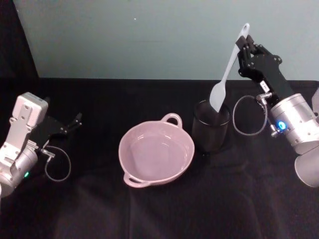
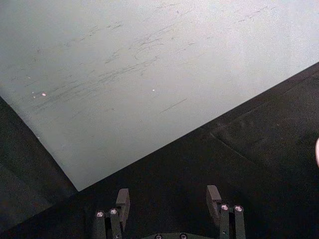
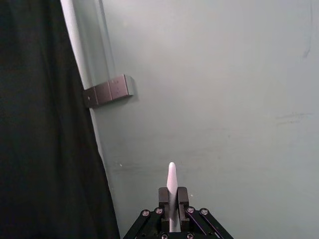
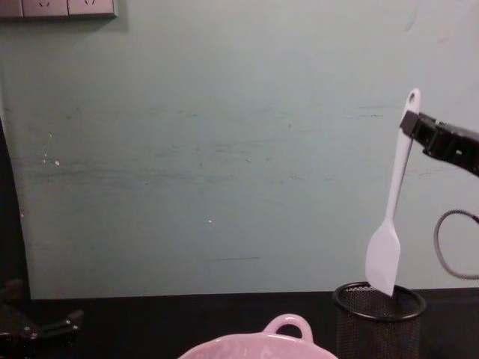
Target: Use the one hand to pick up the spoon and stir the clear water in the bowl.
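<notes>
The black two-finger right gripper is seen raised at the far right of the scene, clamped on the upper end of the handle of a slim white plastic spoon, just below the small oval hole at the handle's tip. In the right wrist view the spoon's handle tip is seen pinched between the two black fingers, with the pale green wall behind it. The gripper is joined to a thick silver cylinder marked with a blue glowing light, and a thin looped cable hangs beside it.

The spoon is held nearly upright, slightly tilted, with its flat blade downward. In the chest view the blade is seen at the rim of a black wire-mesh cylindrical cup, its lower tip just at or inside the opening; whether the cup is touched cannot be told.

A wide pale pink bowl with small loop handles at its rim is placed on the black cloth-covered table, just left of the mesh cup and near the middle of the scene. Clear water in it is hard to make out.

The left gripper is parked low at the far left, well apart from the bowl, with its fingers spread wide and nothing between them.
</notes>
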Controlling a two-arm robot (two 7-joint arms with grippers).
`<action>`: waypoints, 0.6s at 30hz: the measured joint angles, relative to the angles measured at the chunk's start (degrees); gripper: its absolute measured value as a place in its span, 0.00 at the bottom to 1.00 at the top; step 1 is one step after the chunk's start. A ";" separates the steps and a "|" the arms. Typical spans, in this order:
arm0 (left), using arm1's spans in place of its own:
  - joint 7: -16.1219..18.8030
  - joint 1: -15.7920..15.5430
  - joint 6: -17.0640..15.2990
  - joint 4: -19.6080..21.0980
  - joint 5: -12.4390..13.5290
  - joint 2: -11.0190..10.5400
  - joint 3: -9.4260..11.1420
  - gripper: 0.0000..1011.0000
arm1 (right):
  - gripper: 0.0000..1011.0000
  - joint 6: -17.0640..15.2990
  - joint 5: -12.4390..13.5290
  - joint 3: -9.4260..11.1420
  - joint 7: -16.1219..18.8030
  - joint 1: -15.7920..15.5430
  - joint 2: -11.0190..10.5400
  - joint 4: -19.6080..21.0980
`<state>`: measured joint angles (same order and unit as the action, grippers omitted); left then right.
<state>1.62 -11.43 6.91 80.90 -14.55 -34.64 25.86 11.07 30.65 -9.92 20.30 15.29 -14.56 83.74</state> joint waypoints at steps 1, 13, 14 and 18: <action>0.00 0.00 0.00 0.00 0.00 0.00 0.00 1.00 | 0.11 0.05 -0.08 -0.02 0.00 0.11 0.11 -0.39; 0.00 0.00 0.00 0.00 0.00 0.00 0.00 1.00 | 0.11 0.18 -0.39 -0.32 -0.01 0.91 2.15 -5.86; 0.00 0.00 0.00 0.00 0.00 0.00 0.00 1.00 | 0.11 0.17 -0.40 -0.34 -0.02 0.84 2.23 -6.08; 0.00 0.00 0.00 0.00 0.00 0.00 0.00 1.00 | 0.11 0.09 -0.44 -0.37 -0.02 0.34 2.54 -6.87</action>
<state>1.62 -11.43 6.91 80.90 -14.55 -34.65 25.86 11.16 30.21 -10.29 20.28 15.63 -12.02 76.87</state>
